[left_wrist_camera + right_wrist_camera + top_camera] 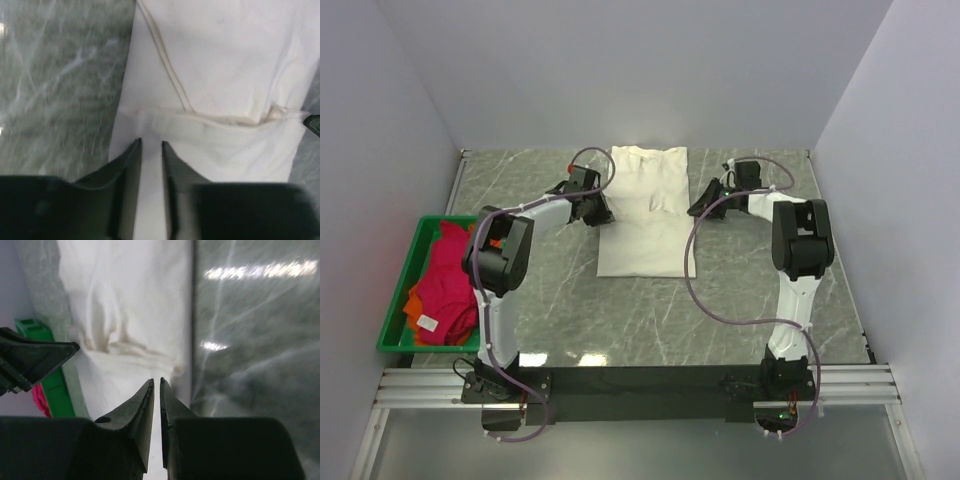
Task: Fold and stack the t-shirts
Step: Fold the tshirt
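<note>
Cream t-shirt point(645, 215): we find it flat on the grey marbled table point(770, 290), centre of the overhead frame. It forms a long rectangle running toward the top edge, with a cross crease about halfway along.
Left gripper point(603, 212): low at the shirt's left edge, right at the crease. In its wrist view the fingers point(131, 162) stand a narrow slit apart and white cloth fills the slit. We read it as opening over the shirt's edge.
Right gripper point(700, 207): mirrored at the shirt's right edge, level with the crease. Its fingers point(142, 405) are drawn almost together, tips on the puckered cloth border, but we read it as shut and empty.
Shirt relative to tools: it lies between the two grippers, each at one side edge.
Crimson t-shirt point(448, 270): heaped in the green crate point(398, 290) at the left of the frame, well apart from both grippers.
Orange t-shirt point(412, 298): under the crimson one, showing at the crate's lower left.
</note>
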Controlling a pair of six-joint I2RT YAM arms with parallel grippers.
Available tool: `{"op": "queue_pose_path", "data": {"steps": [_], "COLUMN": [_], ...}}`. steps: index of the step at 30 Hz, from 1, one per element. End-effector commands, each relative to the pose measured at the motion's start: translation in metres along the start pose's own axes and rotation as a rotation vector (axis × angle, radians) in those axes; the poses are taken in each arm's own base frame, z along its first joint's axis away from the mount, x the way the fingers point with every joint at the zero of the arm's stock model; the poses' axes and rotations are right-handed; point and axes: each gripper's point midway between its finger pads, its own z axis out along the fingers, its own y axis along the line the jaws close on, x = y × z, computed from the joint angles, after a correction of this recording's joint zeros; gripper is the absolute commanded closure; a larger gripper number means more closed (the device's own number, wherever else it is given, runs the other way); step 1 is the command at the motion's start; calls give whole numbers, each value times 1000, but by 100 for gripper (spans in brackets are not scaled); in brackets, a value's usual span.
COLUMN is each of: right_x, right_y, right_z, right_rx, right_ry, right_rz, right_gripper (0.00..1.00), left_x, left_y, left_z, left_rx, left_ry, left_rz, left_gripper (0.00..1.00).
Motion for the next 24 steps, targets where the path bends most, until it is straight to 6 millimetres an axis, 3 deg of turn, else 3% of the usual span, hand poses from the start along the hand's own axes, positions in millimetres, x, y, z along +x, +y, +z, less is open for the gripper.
{"op": "queue_pose_path", "data": {"steps": [1,3,4,6,7,9,10,13,16,17,19,24], "right_x": [-3,13,33,55,72,90,114,149,175,189,198,220], "right_y": [67,93,91,117,115,131,137,153,151,146,135,91], "right_z": [-40,-54,-54,-59,-57,-55,-48,-29,-9,3,15,38], "right_rx": [-147,-189,-186,-243,-243,-289,-308,-349,-346,-335,-295,-180], "right_ry": [-60,-56,-22,-7,23,35,81,156,219,262,286,377], "right_rz": [-93,-130,-114,-166,-146,-172,-166,-186,-186,-181,-163,-87], "right_gripper": [83,81,80,79,79,79,79,83,89,90,96,100], "left_x": [-20,-13,-13,4,11,37,45,81,101,108,116,143], "left_y": [-43,-41,-50,-44,-50,-40,-43,-33,-18,-10,0,30], "left_z": [-61,-75,-92,-100,-111,-111,-114,-106,-98,-95,-88,-73], "left_rx": [137,132,153,140,164,159,173,157,123,110,84,-29], "left_ry": [-67,-62,-81,-62,-69,-22,-18,57,79,86,101,177], "left_rz": [2,-7,1,3,13,10,16,13,-5,-17,-40,-91], "left_gripper": [68,61,55,50,49,50,55,66,79,81,87,92]}}
